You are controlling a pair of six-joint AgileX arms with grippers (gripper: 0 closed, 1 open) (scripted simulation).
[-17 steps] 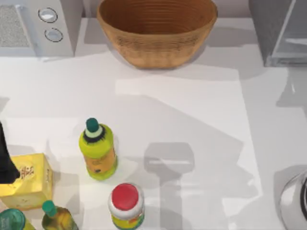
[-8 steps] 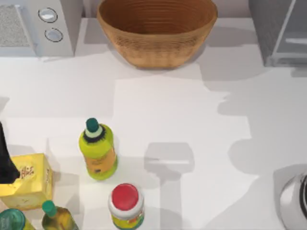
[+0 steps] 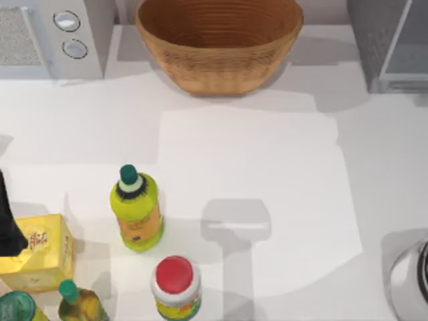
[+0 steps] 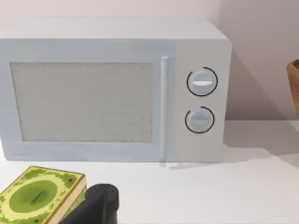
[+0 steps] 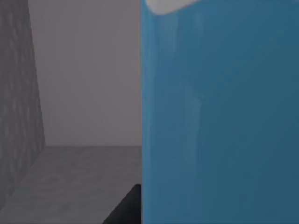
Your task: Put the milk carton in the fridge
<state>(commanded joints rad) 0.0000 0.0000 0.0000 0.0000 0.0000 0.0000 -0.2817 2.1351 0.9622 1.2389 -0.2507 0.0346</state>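
Observation:
The milk carton [image 5: 219,116] stands very close in the right wrist view, a sky-blue face with a bit of white top at its upper edge. My right gripper [image 5: 140,207] is shut on it, with one dark finger [image 5: 128,205] against the carton's side. Around the carton are plain grey walls and a grey floor, the inside of the fridge [image 5: 18,93]. From above, the fridge [image 3: 374,40] is at the table's far right corner. My left arm [image 3: 7,224] is parked at the left edge, and its gripper [image 4: 96,207] points toward the white appliance.
A white appliance with two knobs [image 3: 67,33] is at the far left and a wicker basket [image 3: 217,40] at the far middle. A yellow box [image 3: 37,254], a green bottle [image 3: 137,210], a red-capped jar [image 3: 176,284] and other bottles are at the near left. A metal object [image 3: 411,281] is at the near right.
The arm shadows on the table's right side have shrunk and drawn off toward the far right. The bottles, box and left arm have not moved.

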